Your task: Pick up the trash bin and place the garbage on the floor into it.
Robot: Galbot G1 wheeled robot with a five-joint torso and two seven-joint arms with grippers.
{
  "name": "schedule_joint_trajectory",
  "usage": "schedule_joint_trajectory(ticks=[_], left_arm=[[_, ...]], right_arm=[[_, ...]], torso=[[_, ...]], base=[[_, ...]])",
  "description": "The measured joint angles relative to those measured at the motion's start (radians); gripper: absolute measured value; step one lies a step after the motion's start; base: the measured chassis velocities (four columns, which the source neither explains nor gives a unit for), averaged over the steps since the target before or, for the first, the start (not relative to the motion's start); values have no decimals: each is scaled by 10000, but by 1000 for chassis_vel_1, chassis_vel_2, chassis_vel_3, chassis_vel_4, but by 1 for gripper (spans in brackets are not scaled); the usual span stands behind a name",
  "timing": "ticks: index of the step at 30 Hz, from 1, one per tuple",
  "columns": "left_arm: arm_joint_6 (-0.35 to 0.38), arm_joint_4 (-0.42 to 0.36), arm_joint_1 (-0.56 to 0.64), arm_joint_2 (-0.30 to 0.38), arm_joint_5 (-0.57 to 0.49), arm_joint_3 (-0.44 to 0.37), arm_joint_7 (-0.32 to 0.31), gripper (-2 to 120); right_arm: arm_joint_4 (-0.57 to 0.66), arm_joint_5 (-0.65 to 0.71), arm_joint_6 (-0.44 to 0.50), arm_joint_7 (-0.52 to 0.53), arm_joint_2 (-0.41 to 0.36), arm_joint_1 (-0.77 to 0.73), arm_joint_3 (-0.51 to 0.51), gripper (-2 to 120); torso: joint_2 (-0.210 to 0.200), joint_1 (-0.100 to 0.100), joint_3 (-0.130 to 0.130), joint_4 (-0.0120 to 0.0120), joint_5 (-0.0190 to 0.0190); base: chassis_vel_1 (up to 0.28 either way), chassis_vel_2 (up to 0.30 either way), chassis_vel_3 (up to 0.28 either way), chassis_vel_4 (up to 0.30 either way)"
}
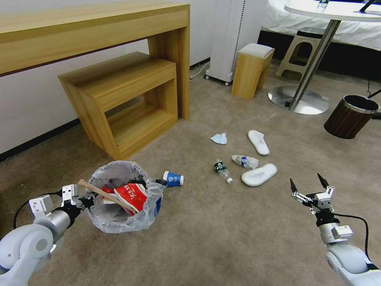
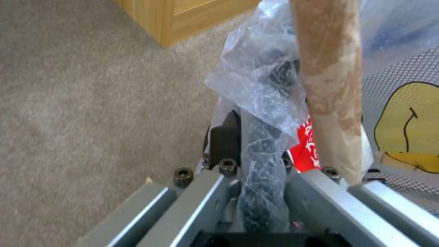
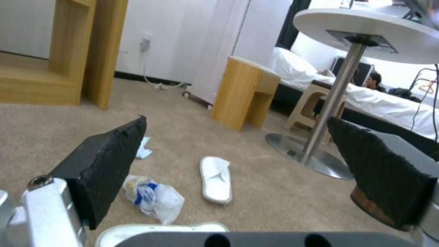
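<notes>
Head view: the left gripper [image 1: 81, 201] pinches the rim of the trash bin [image 1: 121, 198], likely so the bin can be carried to the litter.
Left wrist view: fingers pressed together on the bagged rim (a wooden stick [image 2: 330, 85] leans just beside them).
Bin contents: red wrapper [image 1: 131, 196] inside; a blue-white paper cup [image 1: 173, 178] just beyond the far rim.
Right gripper [image 1: 310, 188]: spread wide, empty, held above the floor [image 1: 222, 234].
Garbage relative to it: nearest slipper [image 1: 259, 174] and crumpled bag [image 1: 245, 161] just ahead, small bottle [image 1: 222, 171] beside them, second slipper [image 1: 258, 142] and light-blue mask [image 1: 219, 138] farther ahead.
</notes>
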Motion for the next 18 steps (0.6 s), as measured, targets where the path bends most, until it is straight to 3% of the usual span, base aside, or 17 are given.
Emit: schedule_joint_trajectory(ticks=[18], left_arm=[[-65, 48, -19, -50, 36, 21, 75, 0]], right_arm=[[-105, -42, 41, -53, 41, 94, -70, 100]], torso=[[0, -2, -2, 1, 2]], base=[[-56, 55, 58, -46]])
